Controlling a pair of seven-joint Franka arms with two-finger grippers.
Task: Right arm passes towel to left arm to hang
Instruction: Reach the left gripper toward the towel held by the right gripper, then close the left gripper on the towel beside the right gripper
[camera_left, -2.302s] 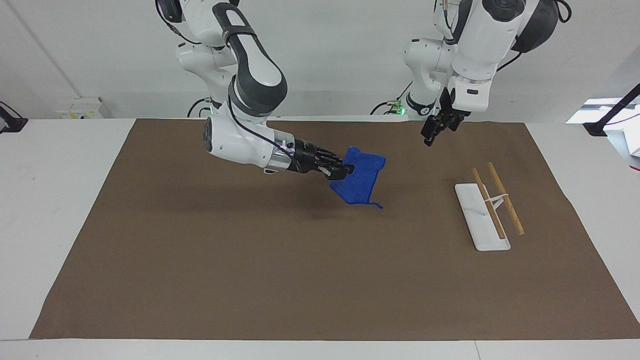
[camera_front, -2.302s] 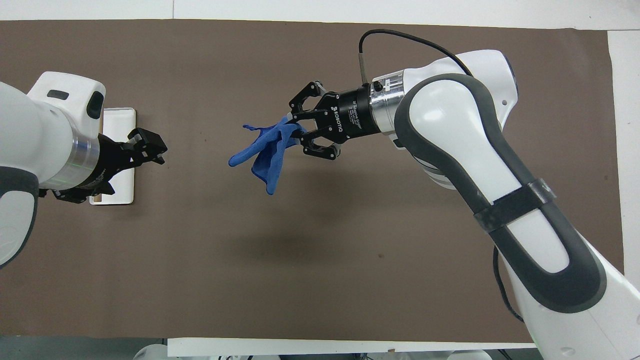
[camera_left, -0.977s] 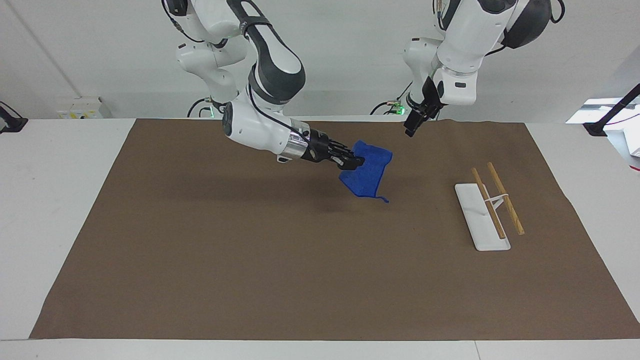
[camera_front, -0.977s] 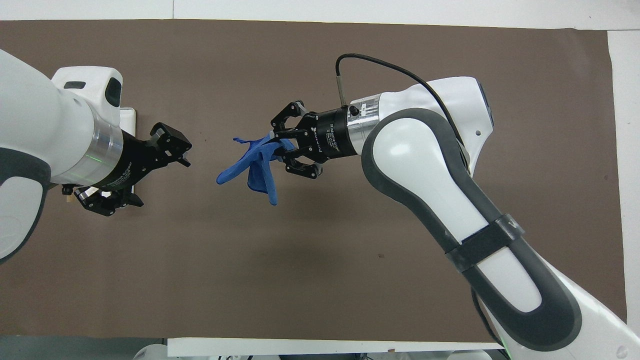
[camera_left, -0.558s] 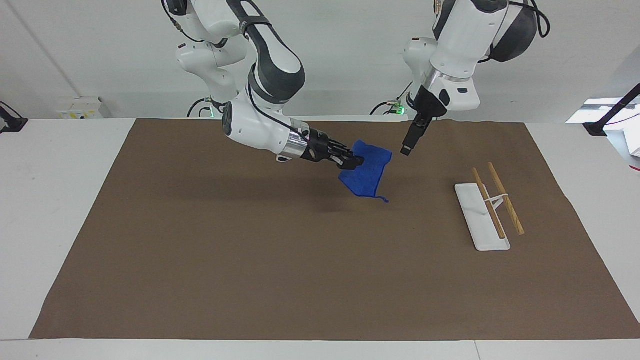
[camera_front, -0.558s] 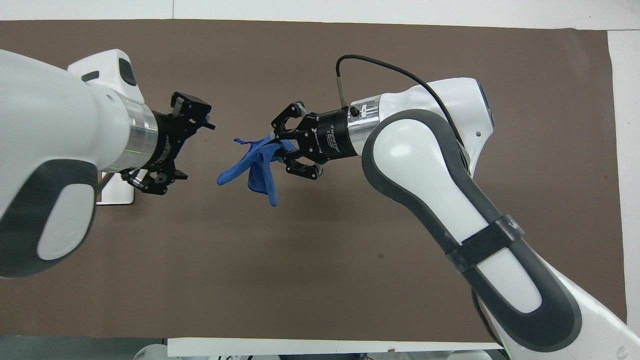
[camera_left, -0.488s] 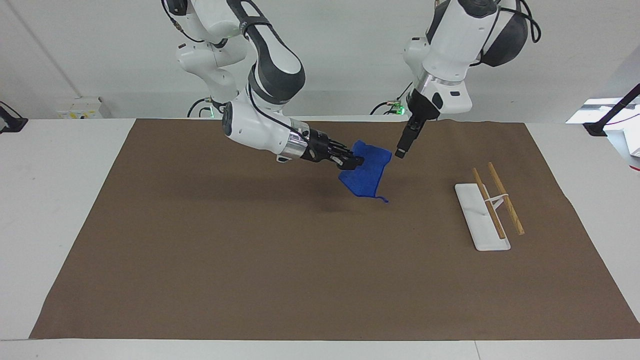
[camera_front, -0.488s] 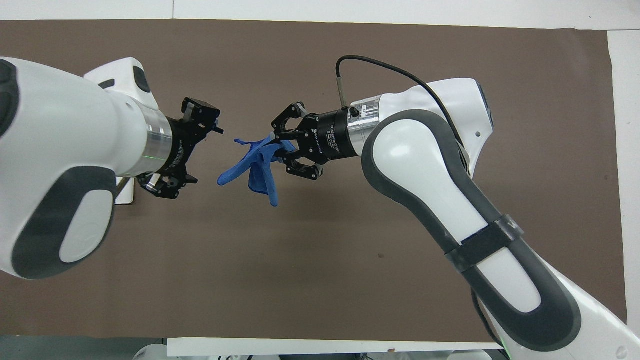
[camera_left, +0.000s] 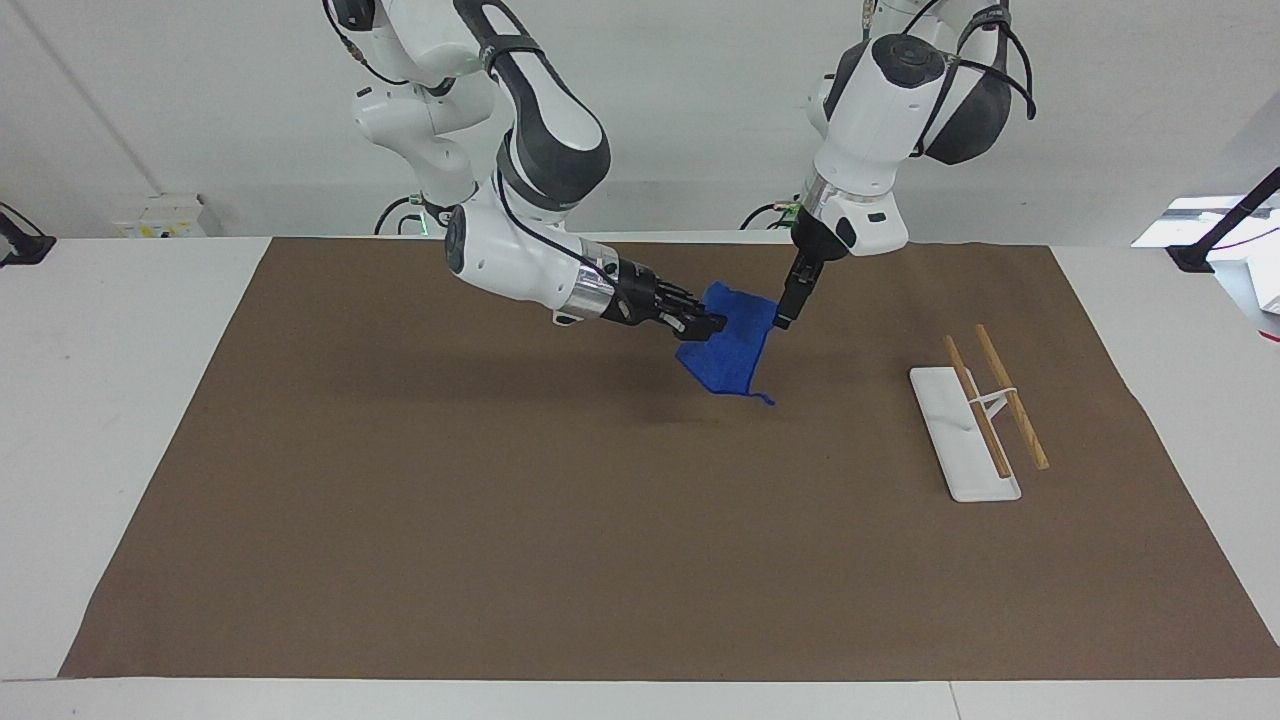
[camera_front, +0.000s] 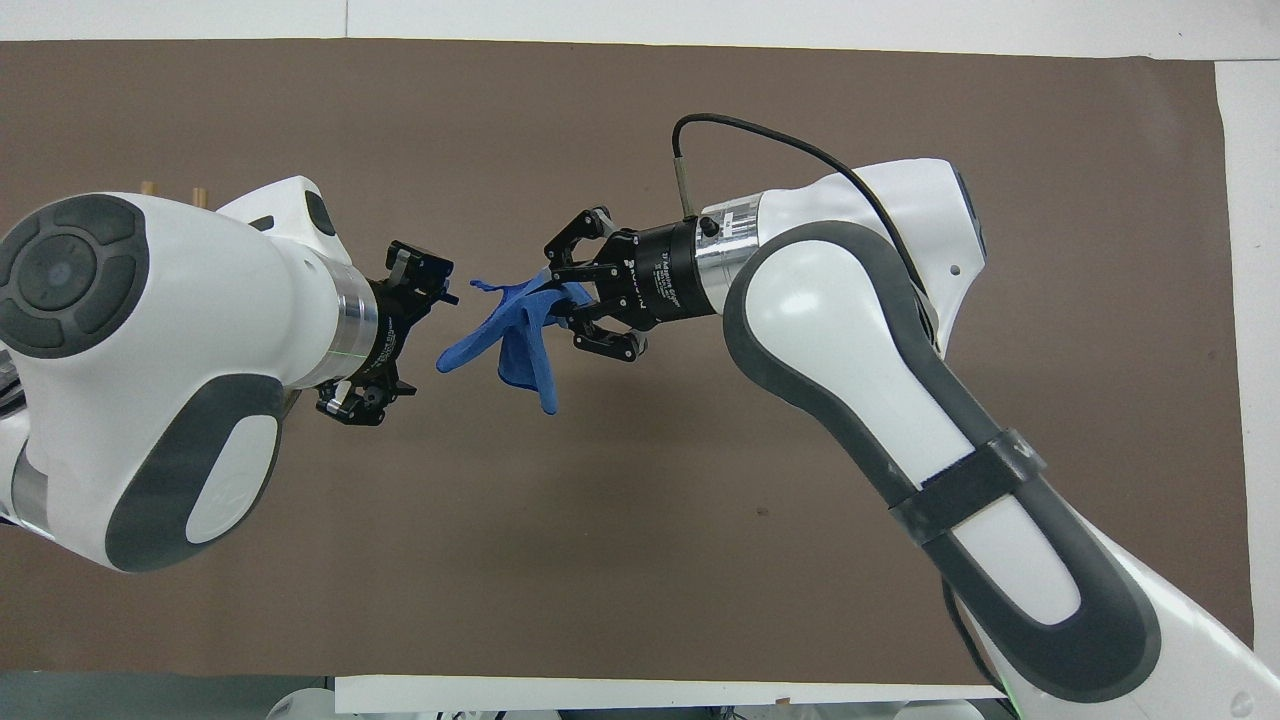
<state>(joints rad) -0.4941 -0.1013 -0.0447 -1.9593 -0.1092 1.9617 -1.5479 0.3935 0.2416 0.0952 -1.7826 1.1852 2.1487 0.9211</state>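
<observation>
In the facing view, the right arm (camera_left: 530, 160) reaches out over the middle of the brown mat (camera_left: 500, 520), and the right gripper (camera_left: 712, 325) is pinched tight on one edge of the blue towel (camera_left: 735, 345). The towel hangs in the air above the mat, its short thread tail at the lowest corner. The left arm (camera_left: 880, 90) slants down toward it, and the left gripper (camera_left: 785, 318) sits right at the towel's free upper corner; whether it touches the cloth cannot be told from here. Its fingers are seen edge-on, so their spread cannot be read in this view. A white rack (camera_left: 965, 435) with two wooden rods stands on the mat toward the left arm's end of the table.

In the overhead view, the right gripper (camera_front: 560, 295) clamps the bunched towel (camera_front: 515, 340) at its fingertips while its outer links splay to the sides. White lettering runs along its black body but is too small to read. The left gripper (camera_front: 415, 335) stands open and wide, its fingers (camera_front: 420, 270) spread just beside the towel's hanging end, not closed on it. White lettering on its black body is likewise unreadable. The rack's rod tips (camera_front: 172, 190) peek out past the left arm (camera_front: 150, 360).
</observation>
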